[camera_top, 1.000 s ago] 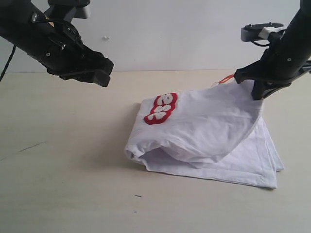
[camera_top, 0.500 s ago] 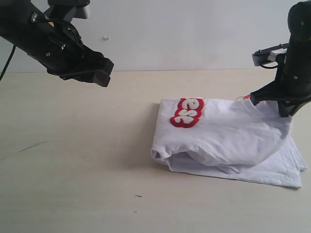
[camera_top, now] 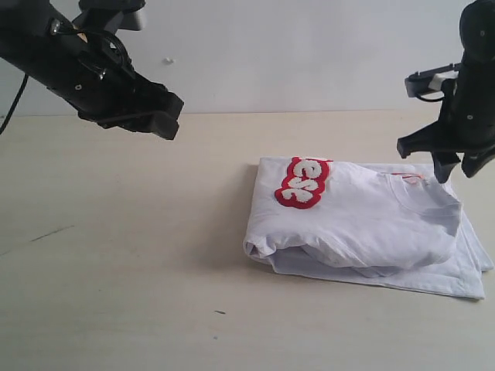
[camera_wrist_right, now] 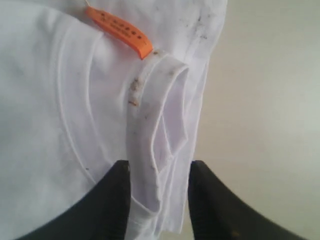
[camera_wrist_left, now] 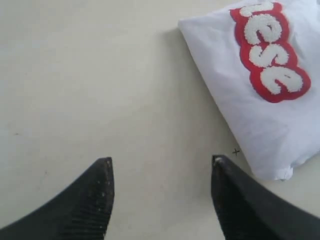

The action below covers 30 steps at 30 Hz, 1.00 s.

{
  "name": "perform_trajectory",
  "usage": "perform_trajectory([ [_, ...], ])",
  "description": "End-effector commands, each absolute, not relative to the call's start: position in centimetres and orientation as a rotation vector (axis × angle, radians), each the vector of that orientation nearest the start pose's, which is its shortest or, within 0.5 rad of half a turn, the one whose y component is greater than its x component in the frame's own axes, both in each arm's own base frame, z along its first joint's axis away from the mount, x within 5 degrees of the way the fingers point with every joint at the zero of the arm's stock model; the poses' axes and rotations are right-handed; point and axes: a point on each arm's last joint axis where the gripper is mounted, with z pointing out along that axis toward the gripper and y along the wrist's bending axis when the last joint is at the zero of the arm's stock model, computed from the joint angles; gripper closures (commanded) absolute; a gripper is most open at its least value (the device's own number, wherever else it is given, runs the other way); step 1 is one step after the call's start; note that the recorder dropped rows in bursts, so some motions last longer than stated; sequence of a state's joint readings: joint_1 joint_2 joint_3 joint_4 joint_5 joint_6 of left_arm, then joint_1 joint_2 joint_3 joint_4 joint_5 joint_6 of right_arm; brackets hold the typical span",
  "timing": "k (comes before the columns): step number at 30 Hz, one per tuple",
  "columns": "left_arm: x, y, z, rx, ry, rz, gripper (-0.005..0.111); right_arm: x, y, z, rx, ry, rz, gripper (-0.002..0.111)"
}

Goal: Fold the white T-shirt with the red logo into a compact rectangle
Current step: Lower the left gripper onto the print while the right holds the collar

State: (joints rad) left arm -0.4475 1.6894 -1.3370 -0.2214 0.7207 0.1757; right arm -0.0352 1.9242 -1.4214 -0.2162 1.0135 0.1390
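The white T-shirt point(camera_top: 363, 224) lies folded in layers on the table, right of centre, with the red logo point(camera_top: 303, 182) on top at its far left corner. My right gripper point(camera_top: 450, 164) hovers just above the shirt's right end, open. In the right wrist view, the ribbed collar point(camera_wrist_right: 150, 110) and the orange neck tag point(camera_wrist_right: 120, 31) lie below the right gripper point(camera_wrist_right: 159, 167), the tag ahead of its spread fingers. My left gripper point(camera_top: 164, 117) hangs open, high and to the left of the shirt. In the left wrist view, the left gripper point(camera_wrist_left: 162, 165) is over bare table beside the shirt point(camera_wrist_left: 260, 115) and logo point(camera_wrist_left: 270, 55).
The beige table point(camera_top: 116, 255) stretches to the left and in front of the shirt. A white wall point(camera_top: 294, 46) stands behind. A small dark mark point(camera_top: 220, 312) sits near the front.
The right gripper carried the shirt's upper layer to the right, laid it down and let go. The shirt slid right and now lies flat. The left arm stayed still.
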Motion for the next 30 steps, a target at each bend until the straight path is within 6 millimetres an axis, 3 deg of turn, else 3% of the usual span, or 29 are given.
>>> perform_trajectory([
  [1, 32.7, -17.5, 28.2, 0.636, 2.482, -0.377, 0.050, 38.2, -2.2, 24.2, 0.098, 2.868, -0.140, 0.086],
  [4, 32.7, -17.5, 28.2, 0.636, 2.482, -0.377, 0.050, 37.6, -0.9, 24.9, -0.002, 2.852, 0.047, 0.097],
  [7, 32.6, -17.4, 28.1, 0.638, 2.487, -0.377, 0.050, 37.1, 0.2, 23.1, -0.086, 2.879, 0.218, 0.108],
  [12, 32.4, -17.5, 28.0, 0.654, 2.505, -0.387, 0.050, 36.3, -1.0, 17.7, -0.021, 3.000, 0.007, 0.108],
  [16, 31.3, -18.9, 28.1, 0.845, 2.467, -0.462, 0.050, 36.2, -2.7, 14.8, 0.032, 3.107, -0.279, 0.108],
  [21, 29.8, -21.7, 27.8, 1.115, 2.343, -0.525, 0.050, 36.3, -3.3, 13.2, 0.079, 3.133, -0.384, 0.108],
  [26, 29.4, -23.8, 24.9, 1.308, 2.332, -0.513, 0.050, 36.4, -3.1, 12.7, 0.094, 3.146, -0.361, 0.108],
  [30, 29.8, -25.1, 22.5, 1.396, 2.306, -0.492, 0.053, 36.9, -2.2, 13.0, 0.068, 3.147, -0.233, 0.108],
])
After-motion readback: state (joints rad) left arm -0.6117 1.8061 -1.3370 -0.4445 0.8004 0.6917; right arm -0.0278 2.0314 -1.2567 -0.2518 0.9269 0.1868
